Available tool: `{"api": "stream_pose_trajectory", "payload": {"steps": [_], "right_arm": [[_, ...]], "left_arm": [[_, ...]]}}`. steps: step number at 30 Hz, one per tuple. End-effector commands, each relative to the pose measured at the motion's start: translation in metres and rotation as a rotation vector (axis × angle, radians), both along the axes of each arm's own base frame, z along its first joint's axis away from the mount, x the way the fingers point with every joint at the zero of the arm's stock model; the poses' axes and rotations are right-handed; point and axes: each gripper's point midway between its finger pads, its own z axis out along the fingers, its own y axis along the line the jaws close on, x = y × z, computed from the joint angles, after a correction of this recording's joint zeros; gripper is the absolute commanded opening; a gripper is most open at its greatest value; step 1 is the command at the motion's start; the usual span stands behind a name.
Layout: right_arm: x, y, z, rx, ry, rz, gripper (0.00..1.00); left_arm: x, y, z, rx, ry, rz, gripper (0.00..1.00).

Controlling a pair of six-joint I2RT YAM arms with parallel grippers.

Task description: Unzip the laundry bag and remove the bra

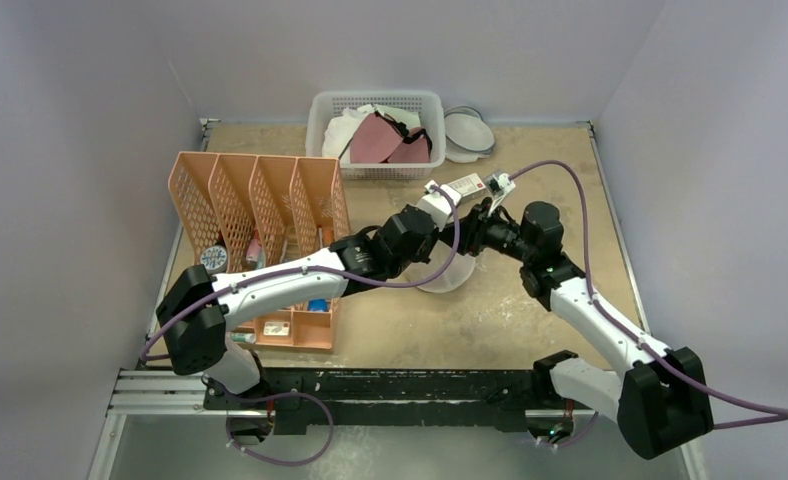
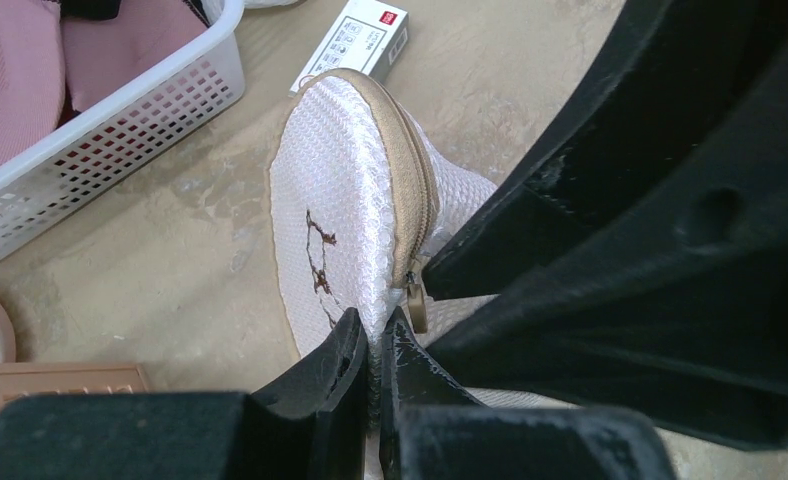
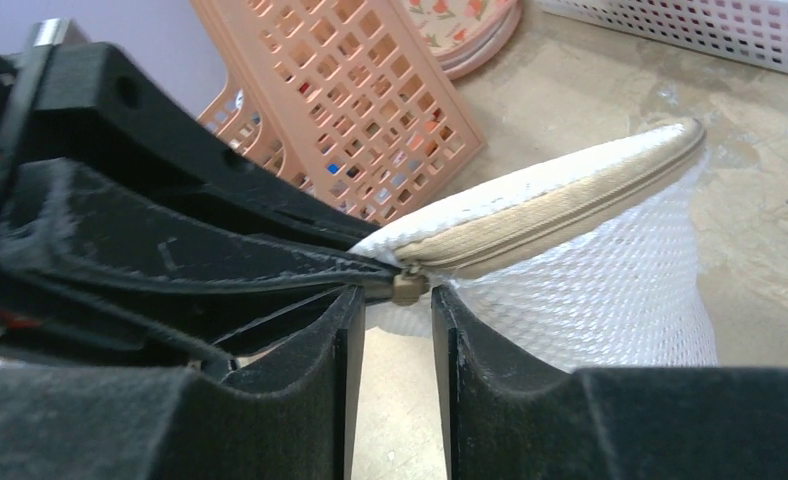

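The white mesh laundry bag [image 2: 345, 190] is held tilted above the table with its beige zip closed around the rim. My left gripper [image 2: 374, 345] is shut on the mesh edge of the bag, just beside the beige zip pull [image 2: 416, 306]. My right gripper [image 3: 398, 305] is open by a narrow gap, and the zip pull [image 3: 408, 288] sits right at its fingertips, not clamped. In the top view both grippers meet over the bag [image 1: 448, 276] at mid-table, the left [image 1: 450, 230] and the right [image 1: 473, 235]. The bra is hidden.
A white basket [image 1: 322, 138] with dark rose-mauve cups stands at the back. White grey-rimmed mesh bags lie to its right. A small white box [image 1: 467, 186] lies behind the grippers. A peach file organiser [image 1: 260, 215] stands to the left.
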Motion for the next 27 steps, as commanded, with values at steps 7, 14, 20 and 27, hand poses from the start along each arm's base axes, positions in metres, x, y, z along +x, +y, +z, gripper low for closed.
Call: {"api": "stream_pose_trajectory", "payload": {"steps": [7,14,20,27], "right_arm": [[0.018,0.000,0.013,0.050,-0.048,-0.060,0.33],[0.020,0.005,0.011,0.070,-0.051,-0.037,0.35],[0.028,-0.010,-0.001,0.013,-0.010,-0.148,0.24],[0.032,-0.008,0.004,-0.021,-0.066,-0.127,0.23]], "left_arm": [[-0.001,-0.014,0.048,-0.132,-0.040,-0.044,0.00],[-0.005,-0.018,0.048,-0.134,-0.031,-0.078,0.00],[-0.004,-0.017,0.049,-0.131,-0.036,-0.072,0.00],[-0.004,-0.017,0.049,-0.132,-0.033,-0.073,0.00]]}}
